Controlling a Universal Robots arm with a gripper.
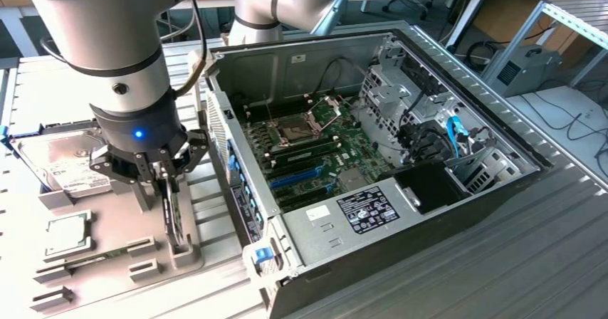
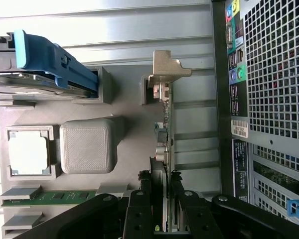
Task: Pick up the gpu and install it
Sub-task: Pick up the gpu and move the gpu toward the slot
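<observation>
We've got the slim flat black gpu (image 2: 163, 124) standing on edge in the grey plastic holder tray (image 1: 109, 223), at 9 o'clock from the open metal computer case (image 1: 428, 262). The black gripper (image 1: 166, 184) looks clenched on its two faces, though that's hard to be sure of. It should be light, stiff and fragile, so we'd pinch bare board. Its long axis runs 12-to-6, with the silver end bracket (image 2: 167, 67) away from the fingers.

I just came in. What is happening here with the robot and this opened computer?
A Universal Robots arm has its gripper down at the top edge of the gpu. The card stands on edge in a slot of the grey parts tray, near a hard drive, and is not yet lifted out. The open computer case lies beside the tray, on the exterior view's right, with its motherboard exposed.
</observation>
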